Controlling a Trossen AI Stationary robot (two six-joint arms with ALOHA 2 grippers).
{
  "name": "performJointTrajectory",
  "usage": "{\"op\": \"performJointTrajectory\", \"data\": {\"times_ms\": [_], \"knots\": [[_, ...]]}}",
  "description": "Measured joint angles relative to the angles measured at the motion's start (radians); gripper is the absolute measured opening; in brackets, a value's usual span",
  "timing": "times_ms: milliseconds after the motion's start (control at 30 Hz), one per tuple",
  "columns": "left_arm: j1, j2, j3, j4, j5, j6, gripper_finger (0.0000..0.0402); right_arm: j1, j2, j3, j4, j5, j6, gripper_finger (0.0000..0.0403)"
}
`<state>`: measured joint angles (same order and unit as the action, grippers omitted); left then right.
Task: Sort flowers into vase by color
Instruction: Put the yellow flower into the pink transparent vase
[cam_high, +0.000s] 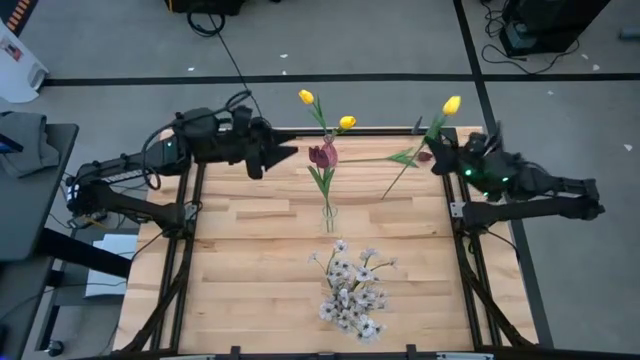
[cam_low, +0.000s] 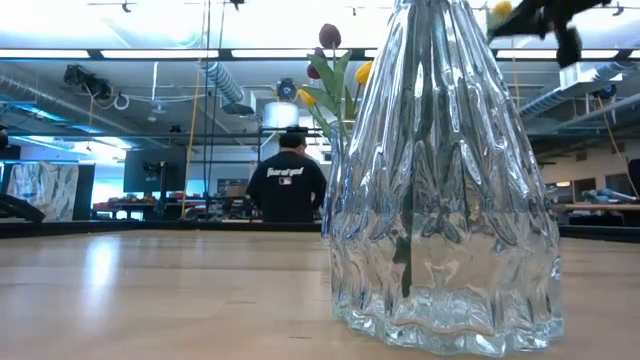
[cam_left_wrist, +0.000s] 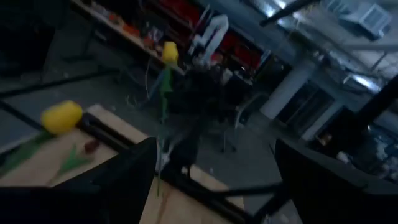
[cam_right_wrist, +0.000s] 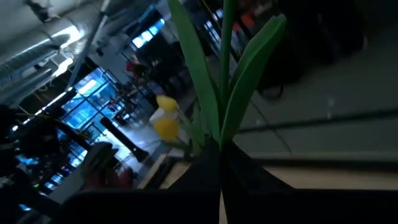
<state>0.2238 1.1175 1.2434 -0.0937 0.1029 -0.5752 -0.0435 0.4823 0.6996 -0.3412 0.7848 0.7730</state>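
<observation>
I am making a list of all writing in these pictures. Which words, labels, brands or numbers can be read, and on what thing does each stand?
Person's dark shirt, low view: a light line of lettering across the back, too small and blurred to read.
Vases, flowers, table and both arms: no readable text in any view.

The light wooden plank worktop (cam_high: 250, 270) carries a clear ribbed glass vase (cam_low: 445, 190) and another slim glass vase (cam_high: 328, 215).
</observation>
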Motion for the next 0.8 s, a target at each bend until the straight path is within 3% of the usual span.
{"op": "performJointTrajectory", "data": {"times_ms": [300,533,667,800], "knots": [[0.085,0.000,0.000,0.020,-0.097,-0.095,0.0330,-0.049,0.050,0.232,-0.012,0.075,-0.416,0.0005],[0.204,-0.035,0.000,-0.049,-0.151,-0.143,0.0330,-0.120,0.146,0.328,-0.016,0.139,-0.681,0.0006],[0.263,-0.081,0.000,-0.138,-0.134,-0.155,0.0330,-0.203,0.187,0.343,-0.017,0.034,-0.748,0.0006],[0.281,-0.106,0.000,-0.218,-0.125,-0.191,0.0330,-0.327,0.228,0.343,-0.012,-0.174,-0.725,0.0006]]}}
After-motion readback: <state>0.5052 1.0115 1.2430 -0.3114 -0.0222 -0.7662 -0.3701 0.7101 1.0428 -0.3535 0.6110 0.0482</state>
